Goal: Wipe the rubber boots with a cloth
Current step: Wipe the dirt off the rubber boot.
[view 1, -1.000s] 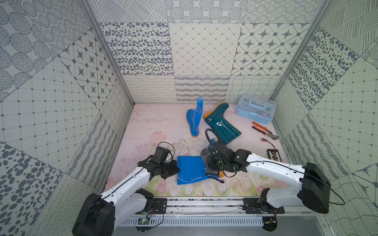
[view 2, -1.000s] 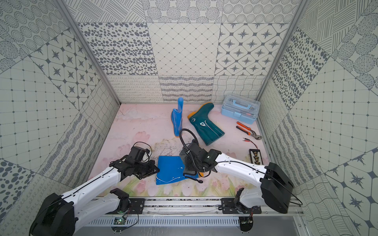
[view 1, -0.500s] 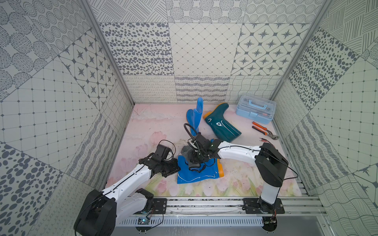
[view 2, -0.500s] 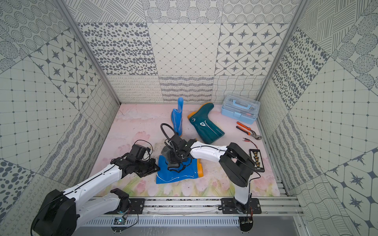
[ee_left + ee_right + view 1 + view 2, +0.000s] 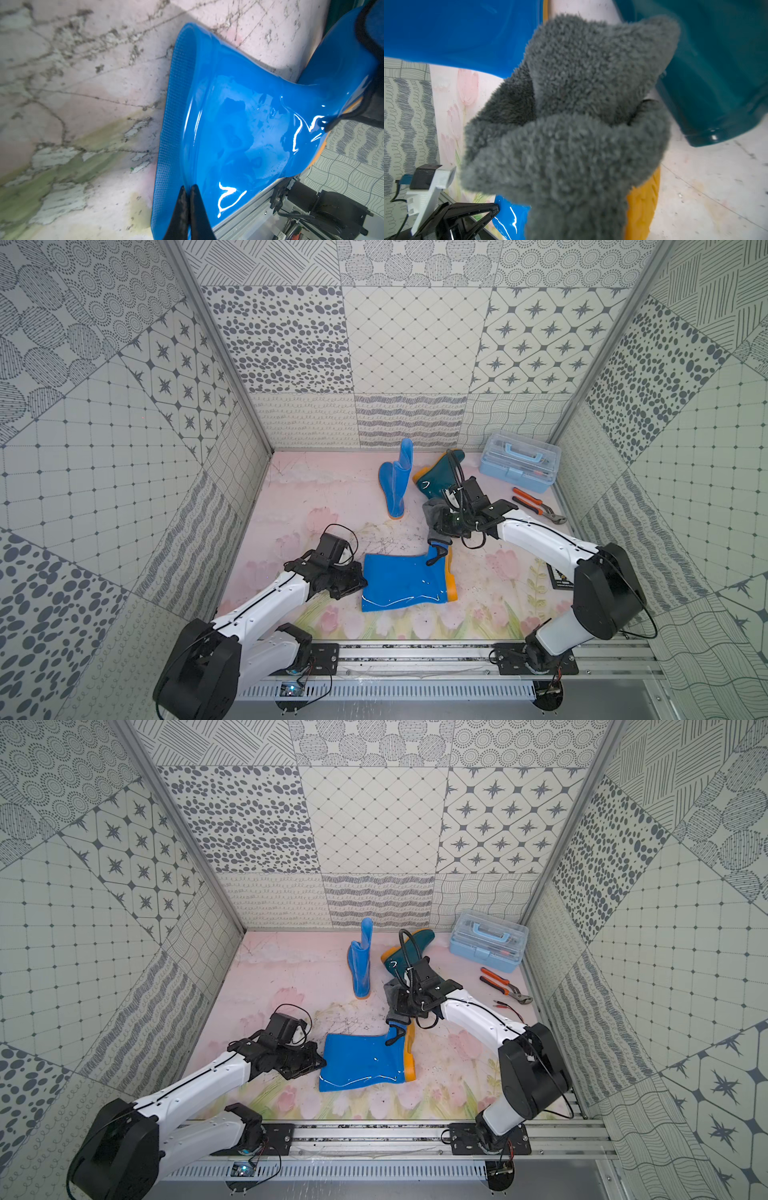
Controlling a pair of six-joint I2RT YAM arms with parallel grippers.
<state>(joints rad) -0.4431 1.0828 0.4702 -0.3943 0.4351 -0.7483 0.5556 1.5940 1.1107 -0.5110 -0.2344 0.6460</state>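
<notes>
A bright blue rubber boot (image 5: 405,580) (image 5: 361,1063) lies flat near the front, its orange sole to the right. My left gripper (image 5: 188,189) (image 5: 359,578) is shut on the rim of its shaft. Behind are a second blue boot (image 5: 395,481) (image 5: 360,965) and a dark teal boot (image 5: 436,479) (image 5: 409,952) (image 5: 716,72). My right gripper (image 5: 446,522) holds the bunched grey cloth (image 5: 436,522) (image 5: 395,1002) (image 5: 571,124) above the lying boot's toe, just in front of the teal boot. The cloth's black loop hangs onto the toe. In the right wrist view the cloth hides the fingers.
A light blue toolbox (image 5: 517,466) sits at the back right, with orange-handled pliers (image 5: 536,506) in front of it. A small black card (image 5: 559,578) lies at the right. The metal rail (image 5: 415,651) runs along the front edge. Patterned walls close in three sides.
My right gripper has swept the cloth across the lying boot's shaft, then lifted it back and to the right, to above the toe. The left gripper has kept its hold.
</notes>
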